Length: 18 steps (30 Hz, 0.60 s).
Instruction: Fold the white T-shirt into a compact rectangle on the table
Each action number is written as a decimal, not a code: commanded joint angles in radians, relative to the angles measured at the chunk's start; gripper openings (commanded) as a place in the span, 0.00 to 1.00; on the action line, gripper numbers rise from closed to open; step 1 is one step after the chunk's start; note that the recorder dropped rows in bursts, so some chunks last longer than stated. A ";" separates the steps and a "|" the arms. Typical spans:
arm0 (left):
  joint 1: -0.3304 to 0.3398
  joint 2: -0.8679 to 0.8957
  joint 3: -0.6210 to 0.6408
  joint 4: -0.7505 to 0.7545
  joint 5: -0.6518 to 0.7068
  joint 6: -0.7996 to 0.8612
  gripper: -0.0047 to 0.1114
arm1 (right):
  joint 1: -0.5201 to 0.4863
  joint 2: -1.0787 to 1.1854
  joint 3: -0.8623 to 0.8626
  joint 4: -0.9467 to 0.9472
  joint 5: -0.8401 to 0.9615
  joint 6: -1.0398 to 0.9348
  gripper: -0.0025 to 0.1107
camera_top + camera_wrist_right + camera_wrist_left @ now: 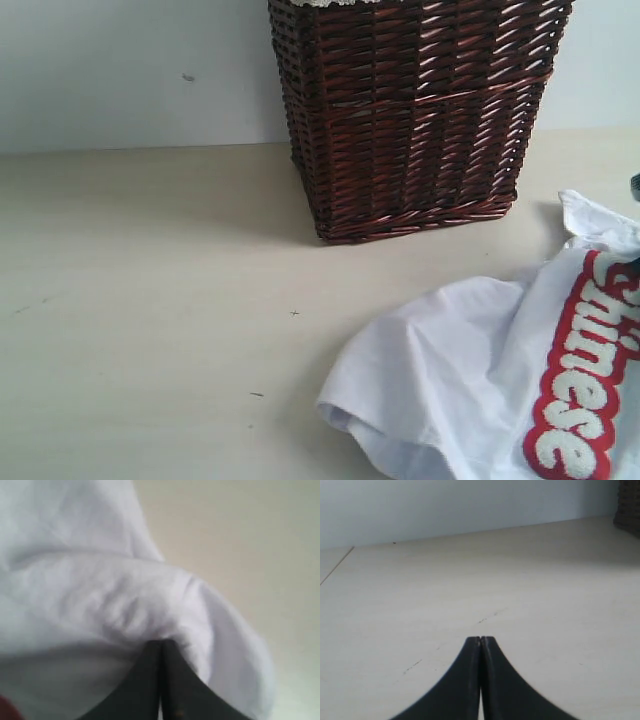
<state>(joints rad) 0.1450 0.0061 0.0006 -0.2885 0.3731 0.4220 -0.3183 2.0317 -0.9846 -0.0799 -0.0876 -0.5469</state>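
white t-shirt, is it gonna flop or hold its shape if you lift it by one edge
Probably floppy: the T-shirt lies in soft rumpled folds on the table. Likely light and thin, since it puckers at the right tool's shut tips. Pushed, it would probably bunch rather than slide.

Soft matt cloth T-shirt (440,370), smooth matt table (150,300), glossy woven wicker basket (410,110).

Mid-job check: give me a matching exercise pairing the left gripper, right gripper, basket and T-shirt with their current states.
1. left gripper
2. right gripper
3. wicker basket
4. white T-shirt

A. crumpled, not yet folded
B. shut over bare table
C. dark brown, standing upright
D. shut, white cloth puckered at its tips

Pairs: 1-B, 2-D, 3-C, 4-A
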 commanded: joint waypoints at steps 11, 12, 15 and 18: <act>-0.005 -0.006 -0.001 -0.003 -0.006 0.001 0.04 | 0.180 -0.300 0.117 0.104 0.704 -0.729 0.02; -0.005 -0.006 -0.001 -0.003 -0.006 0.001 0.04 | 0.180 -0.344 0.158 0.135 0.722 -0.780 0.02; -0.005 -0.006 -0.001 -0.003 -0.006 0.001 0.04 | 0.103 -0.522 0.240 0.154 0.728 -0.731 0.02; -0.005 -0.006 -0.001 -0.003 -0.006 0.001 0.04 | -0.049 -0.566 0.286 0.279 0.690 -0.750 0.02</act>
<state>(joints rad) 0.1450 0.0061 0.0006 -0.2885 0.3731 0.4220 -0.2784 1.4860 -0.7287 0.1264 0.6316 -1.2787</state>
